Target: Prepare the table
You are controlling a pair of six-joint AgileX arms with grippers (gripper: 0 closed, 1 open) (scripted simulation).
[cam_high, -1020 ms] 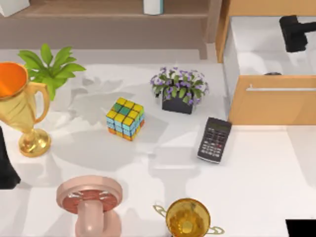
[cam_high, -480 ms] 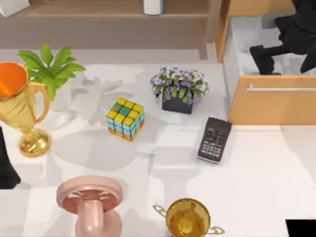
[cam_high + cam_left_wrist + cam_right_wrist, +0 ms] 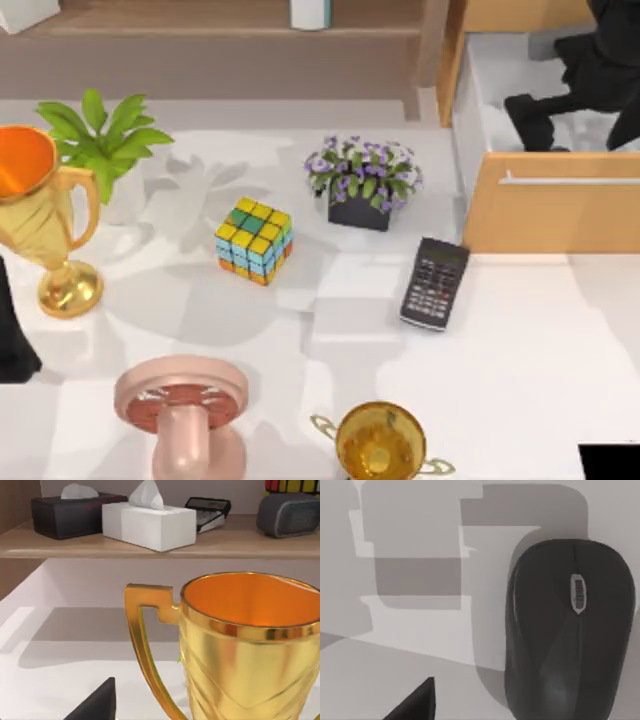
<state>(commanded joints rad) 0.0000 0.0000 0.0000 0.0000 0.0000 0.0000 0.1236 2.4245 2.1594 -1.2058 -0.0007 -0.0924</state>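
Our right gripper (image 3: 540, 120) hangs inside the open drawer (image 3: 560, 205) above a black mouse (image 3: 570, 630), finger state unclear; our left arm (image 3: 12, 340) sits parked at the white table's (image 3: 520, 380) left edge. No writing is legible.

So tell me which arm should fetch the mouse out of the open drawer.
The right arm. Its end effector hangs inside the open drawer at the table's right, and its wrist view shows the black mouse directly below. The left arm sits at the far left edge, beside the gold trophy.
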